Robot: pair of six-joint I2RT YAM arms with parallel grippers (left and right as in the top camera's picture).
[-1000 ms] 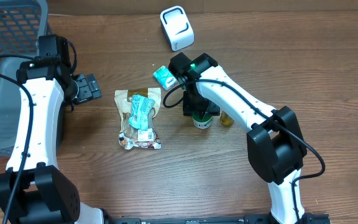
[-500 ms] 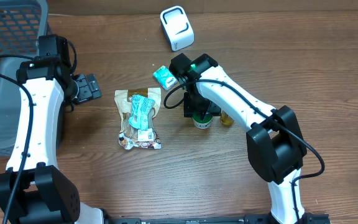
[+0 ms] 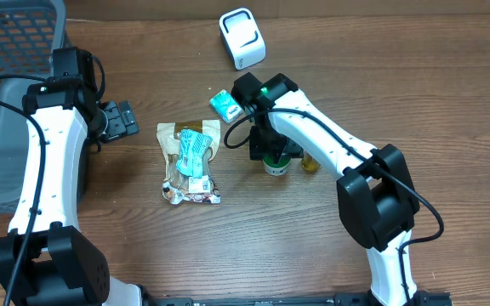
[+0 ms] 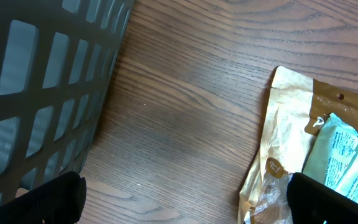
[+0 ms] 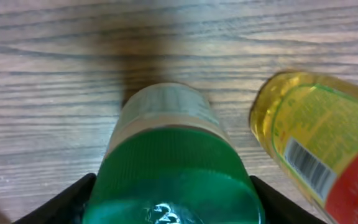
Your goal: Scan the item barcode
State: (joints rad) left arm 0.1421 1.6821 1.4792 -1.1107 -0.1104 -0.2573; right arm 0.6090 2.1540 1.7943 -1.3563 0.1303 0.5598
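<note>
Green-capped jar (image 5: 173,155): set between right pincer (image 5: 173,202) fingers; gripped or merely flanked cannot be told. Yellow bottle (image 3: 311,162) at three o'clock. Left pincer (image 4: 185,199) spread wide.

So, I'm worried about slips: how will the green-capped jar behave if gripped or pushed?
The jar looks rigid, so it probably won't squash. Its round cap may slip in a pinch. It stands upright close to the yellow bottle, so a sideways push might tip it into that, and then it would likely roll.
</note>
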